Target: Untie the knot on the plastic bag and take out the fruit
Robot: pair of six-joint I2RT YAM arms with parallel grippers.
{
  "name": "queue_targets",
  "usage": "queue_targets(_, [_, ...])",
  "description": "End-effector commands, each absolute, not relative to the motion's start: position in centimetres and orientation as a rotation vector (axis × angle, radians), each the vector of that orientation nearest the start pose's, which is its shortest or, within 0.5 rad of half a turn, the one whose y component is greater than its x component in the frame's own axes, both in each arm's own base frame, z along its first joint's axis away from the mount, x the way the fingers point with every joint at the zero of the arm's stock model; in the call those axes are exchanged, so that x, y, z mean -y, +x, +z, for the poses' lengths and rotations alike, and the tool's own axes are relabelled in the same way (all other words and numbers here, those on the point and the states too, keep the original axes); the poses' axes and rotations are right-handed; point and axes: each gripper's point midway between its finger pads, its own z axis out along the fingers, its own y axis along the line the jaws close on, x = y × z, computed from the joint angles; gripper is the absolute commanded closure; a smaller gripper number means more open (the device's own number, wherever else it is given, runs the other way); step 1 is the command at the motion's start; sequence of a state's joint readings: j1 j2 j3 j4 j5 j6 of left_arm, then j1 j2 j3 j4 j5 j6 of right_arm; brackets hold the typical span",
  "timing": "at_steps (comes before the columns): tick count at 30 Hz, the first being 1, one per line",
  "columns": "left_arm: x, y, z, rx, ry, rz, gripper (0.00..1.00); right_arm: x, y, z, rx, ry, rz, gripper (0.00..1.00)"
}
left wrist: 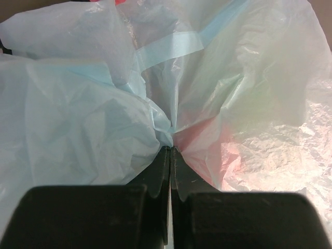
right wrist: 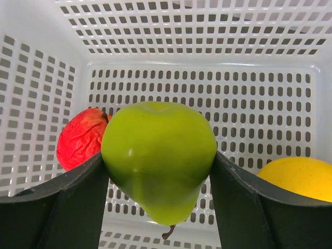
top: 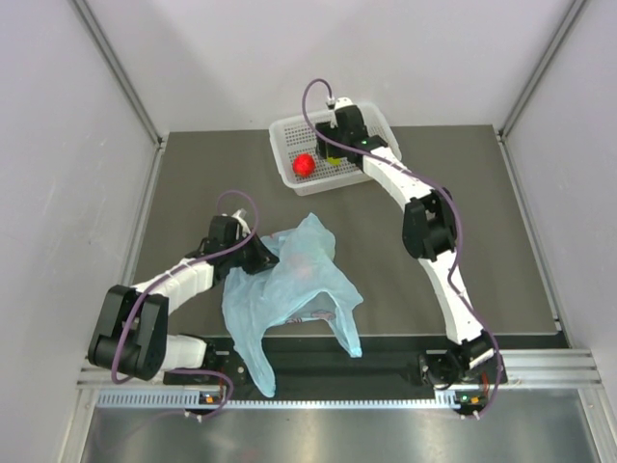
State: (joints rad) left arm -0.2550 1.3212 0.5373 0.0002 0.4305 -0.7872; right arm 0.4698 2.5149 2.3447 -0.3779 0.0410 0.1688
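Observation:
The light-blue plastic bag (top: 289, 289) lies crumpled on the dark mat, its handles loose; no knot shows. My left gripper (top: 258, 253) is shut on a fold of the bag (left wrist: 93, 124) at its left side. A reddish fruit (left wrist: 207, 145) and a greenish one show faintly through the plastic. My right gripper (top: 333, 145) hangs over the white basket (top: 284, 135) and is shut on a green fruit (right wrist: 158, 155), held above the basket floor. A red fruit (right wrist: 80, 137) and a yellow fruit (right wrist: 301, 179) lie in the basket; the red one also shows in the top view (top: 305, 166).
The basket stands at the back of the mat (top: 463, 193). Grey walls close in left, right and behind. A metal rail (top: 540, 371) runs along the near edge by the arm bases.

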Motion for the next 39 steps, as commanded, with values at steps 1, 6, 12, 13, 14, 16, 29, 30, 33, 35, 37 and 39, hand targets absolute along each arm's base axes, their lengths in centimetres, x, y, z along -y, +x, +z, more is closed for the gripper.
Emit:
queue_targets(1, [18.2, 28.6, 8.2, -2.386, -0.389, -1.033, 1.0, -30.4, 61.4, 15.4, -2.053, -0.28, 0.385, 0.36])
queue_targets(6, [18.2, 28.6, 8.2, -2.389, -0.394, -1.034, 1.0, -30.3, 60.5, 19.1, -2.011, -0.301, 0.41, 0.14])
queue_targets(12, [18.3, 28.8, 8.2, -2.386, -0.396, -1.034, 1.0, -29.4, 58.7, 24.6, -1.938, -0.317, 0.417, 0.04])
queue_targets(13, [18.3, 28.8, 8.2, -2.386, -0.394, -1.033, 1.0, -29.0, 58.0, 26.9, -1.909, -0.313, 0.423, 0.04])
queue_targets(14, [18.3, 28.9, 8.2, -2.384, -0.393, -1.033, 1.0, -29.0, 57.3, 26.9, -1.919, -0.322, 0.431, 0.04])
queue_targets(16, [18.4, 28.9, 8.2, -2.385, -0.401, -1.044, 1.0, -28.3, 54.9, 31.5, -1.852, -0.327, 0.468, 0.04])
queue_targets(29, [19.1, 28.6, 8.0, -2.392, -0.389, -1.078, 1.0, -29.4, 22.6, 29.2, -1.75, -0.872, 0.9, 0.49])
queue_targets(30, [19.2, 28.6, 8.1, -2.392, -0.388, -1.082, 1.0, -29.1, 20.1, 30.1, -1.711, -0.879, 0.952, 0.64])
queue_targets(33, [19.3, 28.5, 8.2, -2.388, -0.39, -1.087, 1.0, -30.4, 13.4, 27.5, -1.717, -0.994, 1.1, 1.0])
queue_targets(35, [19.3, 28.3, 8.1, -2.393, -0.394, -1.083, 1.0, -30.7, 9.0, 26.0, -1.708, -1.096, 1.16, 1.0])
queue_targets(37, [19.4, 28.2, 8.1, -2.395, -0.394, -1.083, 1.0, -31.5, 5.4, 24.5, -1.722, -1.176, 1.198, 1.0])
queue_targets(39, [19.5, 28.2, 8.2, -2.39, -0.399, -1.083, 1.0, -32.9, 2.0, 22.7, -1.752, -1.282, 1.232, 1.0])
